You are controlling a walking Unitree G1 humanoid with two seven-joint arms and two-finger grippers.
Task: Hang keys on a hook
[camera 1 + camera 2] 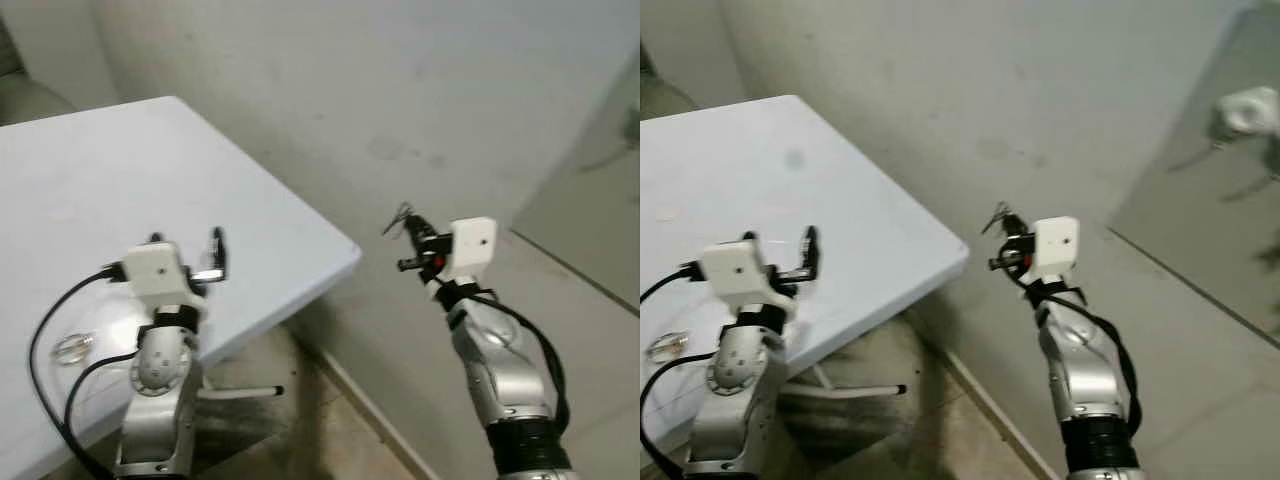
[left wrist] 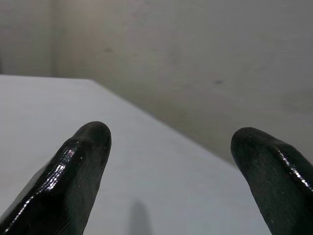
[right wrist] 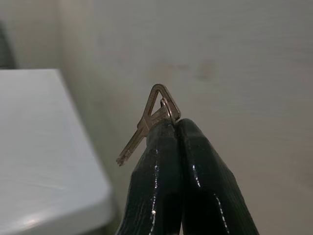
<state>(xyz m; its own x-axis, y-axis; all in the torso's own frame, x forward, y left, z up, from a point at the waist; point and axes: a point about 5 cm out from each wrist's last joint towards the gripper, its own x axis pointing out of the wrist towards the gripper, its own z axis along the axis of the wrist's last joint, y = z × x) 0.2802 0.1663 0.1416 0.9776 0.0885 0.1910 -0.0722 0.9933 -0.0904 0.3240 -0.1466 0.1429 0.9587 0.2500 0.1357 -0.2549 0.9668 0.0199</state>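
My right gripper is shut on a brass key with a triangular head, which sticks out past the fingertips. In the head views that gripper is raised before the pale wall, beyond the table corner, with the key at its tip. My left gripper hovers over the white table near its right edge. Its fingers stand apart with nothing between them.
A ring of metal keys lies on the table by my left arm. Table legs show below the corner. A grey board with a white hook stands at the right. The tiled floor lies beneath.
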